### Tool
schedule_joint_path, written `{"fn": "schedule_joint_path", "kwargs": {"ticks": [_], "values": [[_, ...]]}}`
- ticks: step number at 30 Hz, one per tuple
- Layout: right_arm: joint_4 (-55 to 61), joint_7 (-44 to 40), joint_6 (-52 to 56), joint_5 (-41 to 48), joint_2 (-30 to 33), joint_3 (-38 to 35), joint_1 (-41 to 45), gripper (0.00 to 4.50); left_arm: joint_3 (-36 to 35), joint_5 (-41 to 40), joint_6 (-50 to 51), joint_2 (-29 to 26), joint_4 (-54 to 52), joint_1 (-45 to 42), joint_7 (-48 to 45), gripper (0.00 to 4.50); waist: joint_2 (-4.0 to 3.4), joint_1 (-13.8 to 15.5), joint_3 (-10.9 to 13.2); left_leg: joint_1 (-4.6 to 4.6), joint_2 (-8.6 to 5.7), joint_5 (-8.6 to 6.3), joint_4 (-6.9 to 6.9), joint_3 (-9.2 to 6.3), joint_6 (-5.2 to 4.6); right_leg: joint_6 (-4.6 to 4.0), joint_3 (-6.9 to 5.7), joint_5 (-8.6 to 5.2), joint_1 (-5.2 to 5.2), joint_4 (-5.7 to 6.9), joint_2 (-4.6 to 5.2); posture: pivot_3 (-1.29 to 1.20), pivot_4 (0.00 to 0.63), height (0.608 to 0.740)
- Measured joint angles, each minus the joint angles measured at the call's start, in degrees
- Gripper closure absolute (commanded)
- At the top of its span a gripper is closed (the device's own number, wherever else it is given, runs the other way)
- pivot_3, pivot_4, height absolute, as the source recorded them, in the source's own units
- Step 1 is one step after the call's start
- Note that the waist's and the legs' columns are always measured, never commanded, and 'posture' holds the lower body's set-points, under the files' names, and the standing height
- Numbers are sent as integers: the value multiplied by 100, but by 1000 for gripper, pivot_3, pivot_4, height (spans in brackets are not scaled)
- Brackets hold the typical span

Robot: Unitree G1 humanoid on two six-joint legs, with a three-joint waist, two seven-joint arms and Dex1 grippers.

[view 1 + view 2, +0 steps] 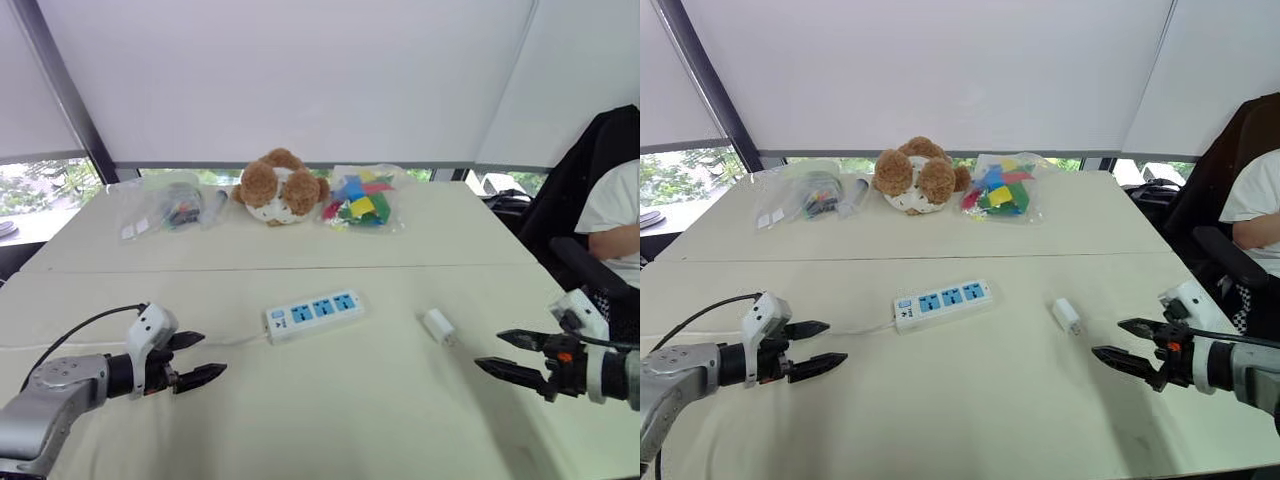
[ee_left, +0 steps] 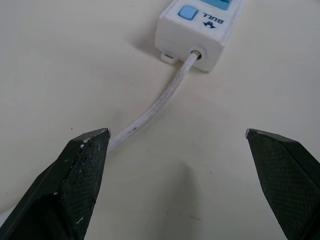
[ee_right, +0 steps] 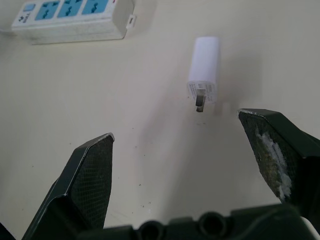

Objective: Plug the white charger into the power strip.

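Lying flat on the cream table (image 1: 350,420), the white charger (image 1: 438,326) is sitting a little to the right of the power strip (image 1: 314,314), apart from it and unplugged (in the right wrist view its prongs are pointing back toward the camera). The right gripper (image 1: 489,349) is hovering near the charger, its jaws spread wide and touching nothing. The left gripper (image 1: 212,354) is hanging on the strip's other side, jaws likewise apart and empty, facing the end where the white cord (image 2: 150,112) is leaving the strip. A brown plush toy (image 1: 280,187) is resting at the far edge between a clear bag (image 1: 172,205) and a bag of coloured pieces (image 1: 362,197).
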State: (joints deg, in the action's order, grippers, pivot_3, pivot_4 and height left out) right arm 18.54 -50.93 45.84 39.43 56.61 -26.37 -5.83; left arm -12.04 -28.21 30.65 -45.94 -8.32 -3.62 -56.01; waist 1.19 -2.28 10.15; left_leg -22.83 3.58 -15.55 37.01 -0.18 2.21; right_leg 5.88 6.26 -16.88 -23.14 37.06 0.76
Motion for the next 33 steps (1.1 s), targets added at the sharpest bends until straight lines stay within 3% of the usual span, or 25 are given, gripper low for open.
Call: {"fn": "schedule_joint_path", "kwargs": {"ticks": [17,25,33], "values": [[48,138,-59,-151,-151,193,10,159,129,88,-236,164,342,-402,-1,4,-1,-13,-1,-28,0,3,24,-7,2,5,-2,9,-24,15,-7,0,150,739],[48,158,-194,-315,-187,198,-27,159,435,506,-703,226,696,-678,42,4,-2,-8,-1,-29,0,3,23,-8,2,11,-2,11,-24,16,-8,0,150,739],[22,149,-281,-438,-175,191,-52,159,817,692,-1030,218,1515,-1462,-581,4,-3,0,-2,-27,-2,4,29,-9,1,14,-2,13,-20,20,-8,0,150,739]]}}
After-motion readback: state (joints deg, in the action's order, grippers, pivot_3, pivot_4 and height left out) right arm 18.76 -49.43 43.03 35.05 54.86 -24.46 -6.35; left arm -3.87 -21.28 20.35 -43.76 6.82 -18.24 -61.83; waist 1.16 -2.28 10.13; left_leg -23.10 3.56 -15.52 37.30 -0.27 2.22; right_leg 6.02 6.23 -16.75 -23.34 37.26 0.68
